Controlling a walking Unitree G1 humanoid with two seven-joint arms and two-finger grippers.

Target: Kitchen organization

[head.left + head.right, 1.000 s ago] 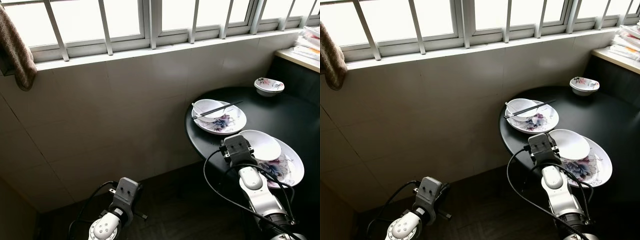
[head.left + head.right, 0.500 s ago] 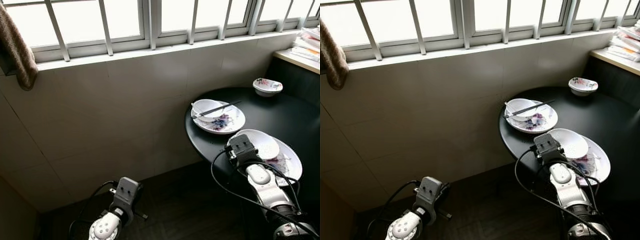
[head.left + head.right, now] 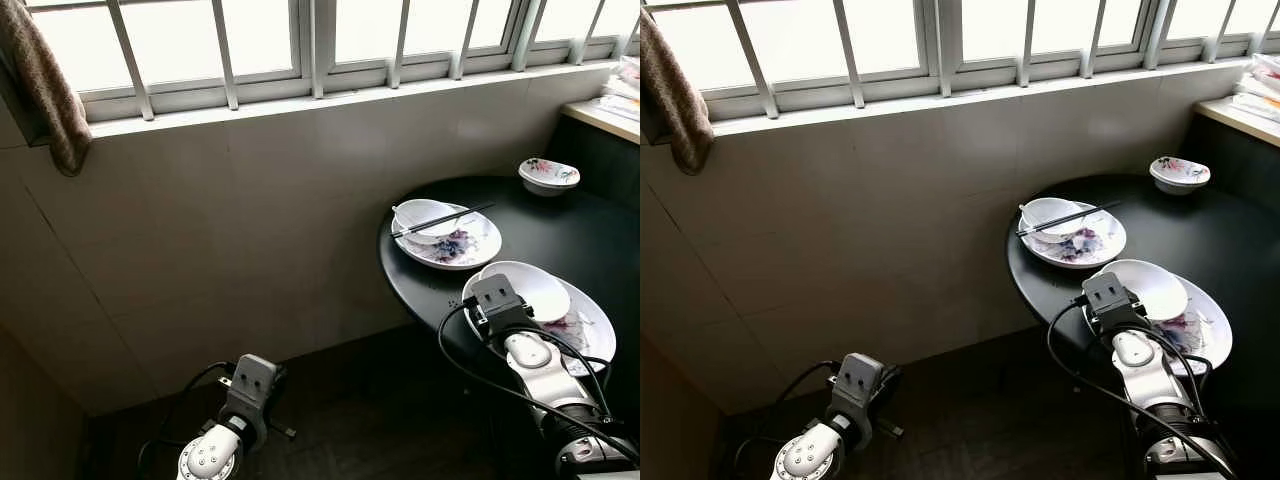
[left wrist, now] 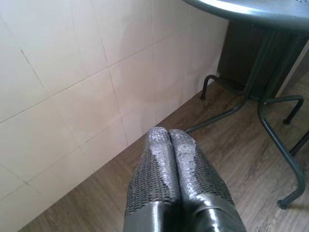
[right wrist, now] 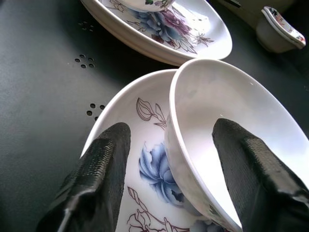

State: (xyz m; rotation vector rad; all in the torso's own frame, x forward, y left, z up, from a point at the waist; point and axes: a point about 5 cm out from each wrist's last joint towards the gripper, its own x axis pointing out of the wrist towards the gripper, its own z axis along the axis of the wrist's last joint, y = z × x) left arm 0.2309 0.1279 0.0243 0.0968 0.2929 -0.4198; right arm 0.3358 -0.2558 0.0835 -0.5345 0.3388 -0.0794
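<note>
Now the right gripper is spread wide around the rim of a smooth white bowl, one textured black finger outside it and one inside. The bowl sits on a glossy flowered plate on the round dark table. The left gripper, with rough woven pads, is pressed together well above the wooden floor.

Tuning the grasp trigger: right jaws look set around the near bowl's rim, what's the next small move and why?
Probably close the right gripper on the white bowl. Its jaws stand open, one finger outside over the floral plate, the other inside the bowl, so the rim sits between them. Whether either pad touches yet cannot be told. The left gripper hangs idle beside the table.
</note>
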